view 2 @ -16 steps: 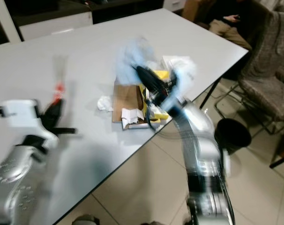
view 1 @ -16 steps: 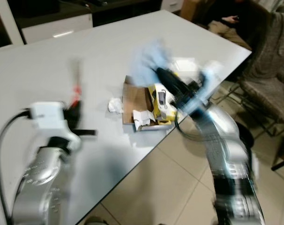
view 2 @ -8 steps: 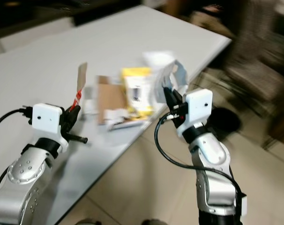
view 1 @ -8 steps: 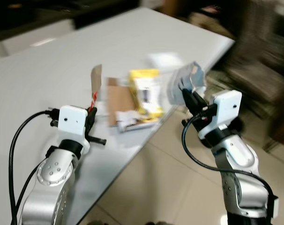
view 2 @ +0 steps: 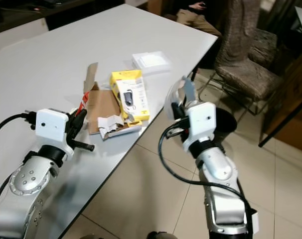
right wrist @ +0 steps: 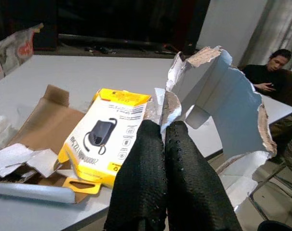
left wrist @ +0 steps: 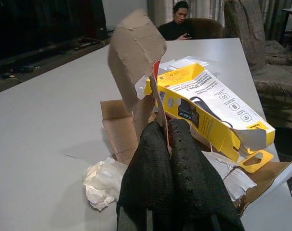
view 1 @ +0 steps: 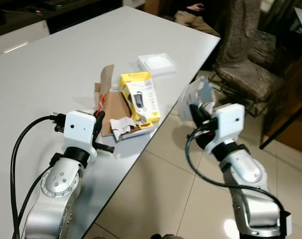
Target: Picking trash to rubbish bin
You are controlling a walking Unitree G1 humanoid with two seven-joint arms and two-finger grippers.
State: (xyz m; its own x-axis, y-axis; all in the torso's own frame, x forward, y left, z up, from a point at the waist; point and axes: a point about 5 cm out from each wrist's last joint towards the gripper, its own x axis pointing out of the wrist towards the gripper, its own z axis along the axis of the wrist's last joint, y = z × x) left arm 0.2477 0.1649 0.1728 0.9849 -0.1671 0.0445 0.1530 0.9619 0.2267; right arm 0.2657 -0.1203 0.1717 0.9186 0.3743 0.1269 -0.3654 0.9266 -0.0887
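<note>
Right wrist view shows my right hand (right wrist: 165, 130) pinching a torn white card scrap (right wrist: 223, 106), left wrist view shows my left hand (left wrist: 167, 127) pinching a brown cardboard strip (left wrist: 136, 53), while the yellow box (view 1: 139, 95), crumpled tissue (left wrist: 103, 183) and cardboard tray (view 1: 116, 107) wait on the counter (view 1: 51, 59), nothing binned yet.

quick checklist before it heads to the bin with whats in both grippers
1. Left gripper shut on the torn brown cardboard strip: ok.
2. Right gripper shut on the torn white card piece: ok.
3. Right piece is lifted off the table, out over the floor: ok.
4. Black rubbish bin is on the floor behind the right arm; how open the way to it is: cannot tell.
5. Table cleared: not ok. The yellow box, flat brown cardboard, crumpled tissue and white square pack lie on it.
</note>
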